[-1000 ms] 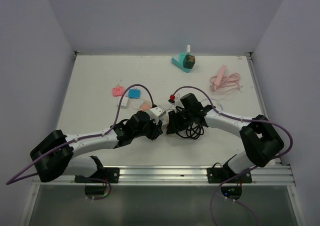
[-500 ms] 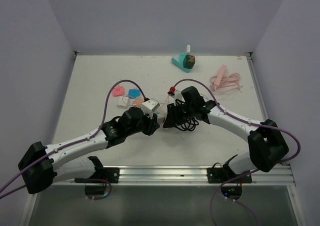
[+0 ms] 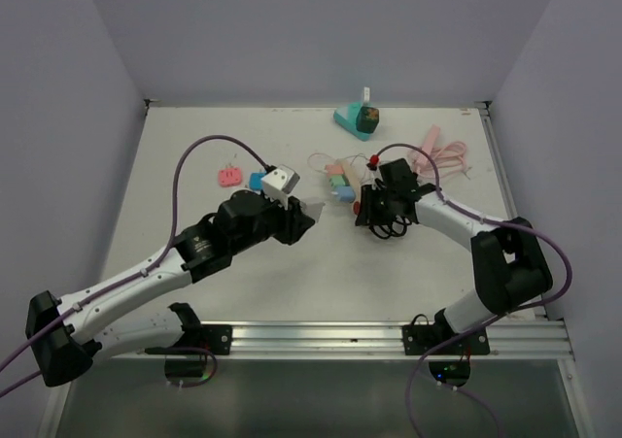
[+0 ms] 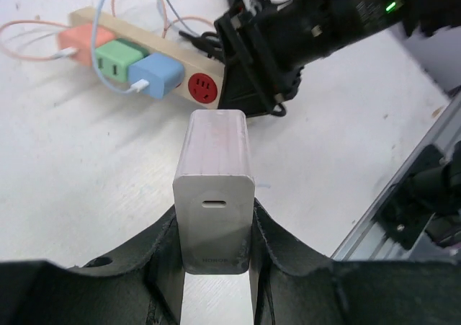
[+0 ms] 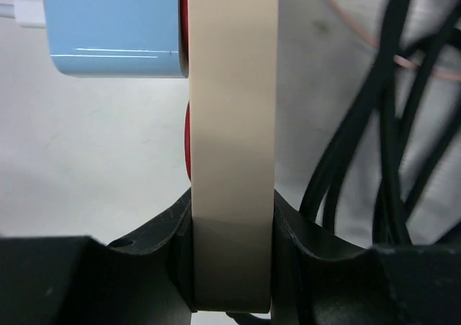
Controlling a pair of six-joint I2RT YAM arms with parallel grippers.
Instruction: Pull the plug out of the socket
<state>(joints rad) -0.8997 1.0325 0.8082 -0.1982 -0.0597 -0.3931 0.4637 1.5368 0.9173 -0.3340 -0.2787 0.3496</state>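
My left gripper (image 4: pixel 215 231) is shut on a white charger plug (image 4: pixel 215 166), which is free of the strip and held above the table. In the top view the gripper (image 3: pixel 303 217) holds the plug (image 3: pixel 312 208) left of the strip. The beige power strip (image 4: pixel 148 51) carries a pink, a green and a blue charger (image 4: pixel 155 76), and a red socket (image 4: pixel 204 88) is bare. My right gripper (image 5: pixel 232 267) is shut on the strip's end (image 5: pixel 234 123); in the top view it (image 3: pixel 367 207) is at the strip (image 3: pixel 342 183).
A coil of black cable (image 3: pixel 389 226) lies under the right wrist and shows beside the strip (image 5: pixel 367 123). A teal object (image 3: pixel 357 119) and a pink cord (image 3: pixel 437 154) lie at the back right. Small pink (image 3: pixel 229 177) and blue (image 3: pixel 259 180) items lie at the left.
The two grippers were close together; now they are apart. The left gripper has risen with the white plug, and the right gripper has carried the strip right and farther back.
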